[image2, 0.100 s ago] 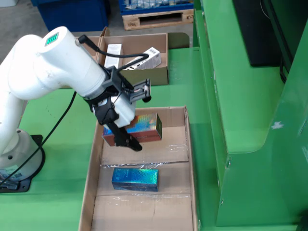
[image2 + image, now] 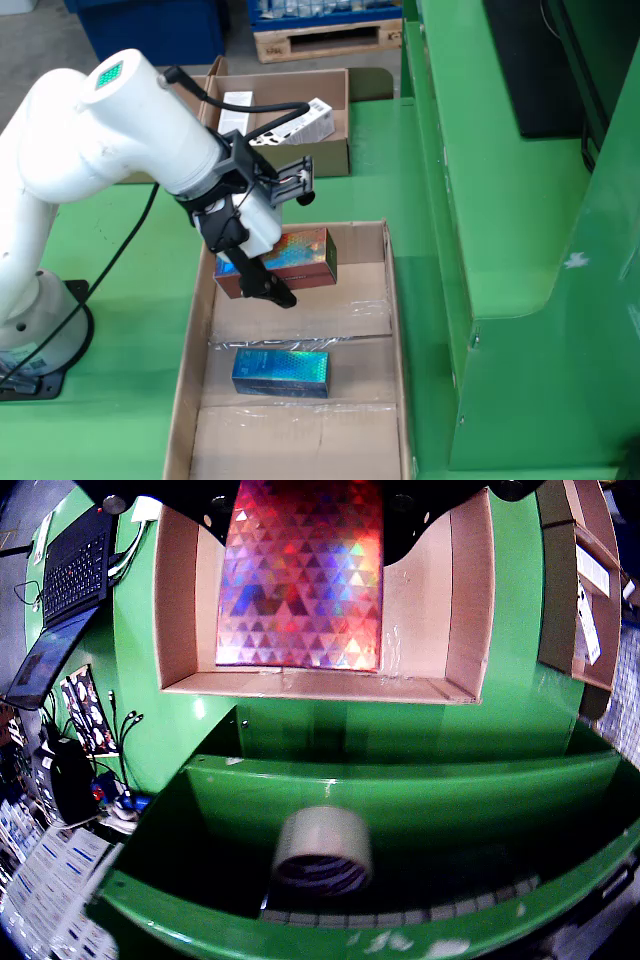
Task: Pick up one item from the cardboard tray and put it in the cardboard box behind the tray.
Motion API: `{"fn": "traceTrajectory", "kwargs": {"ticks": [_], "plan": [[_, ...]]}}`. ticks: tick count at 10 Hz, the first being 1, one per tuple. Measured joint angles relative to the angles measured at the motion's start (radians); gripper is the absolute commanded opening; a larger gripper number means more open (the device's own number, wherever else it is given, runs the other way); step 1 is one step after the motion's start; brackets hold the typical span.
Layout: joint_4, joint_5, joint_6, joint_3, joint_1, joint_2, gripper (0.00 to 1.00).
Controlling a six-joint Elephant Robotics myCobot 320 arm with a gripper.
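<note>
My gripper (image 2: 262, 262) carries the holographic box (image 2: 290, 255) over the cardboard tray (image 2: 385, 300) (grip type unclear, jaws hidden); blue box (image 2: 281, 372) lies in tray, cardboard box (image 2: 335, 150) behind.

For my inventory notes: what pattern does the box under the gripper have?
The box has a holographic pattern of small triangles, red to purple; the wrist view shows it best.

one box (image 2: 281, 371) in tray (image 2: 192, 380), prob. carton (image 2: 330, 155) behind
</note>
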Motion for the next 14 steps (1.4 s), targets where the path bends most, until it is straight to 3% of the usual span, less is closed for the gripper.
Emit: {"fn": "traceTrajectory", "kwargs": {"ticks": [2,10,14], "plan": [[0.003,0.002,0.000,-0.009,0.066,0.000,0.00],[-0.359,-0.012,0.005,0.361,0.376,-0.269,0.00],[-0.460,-0.029,0.009,0.555,0.526,-0.267,0.00]]}}
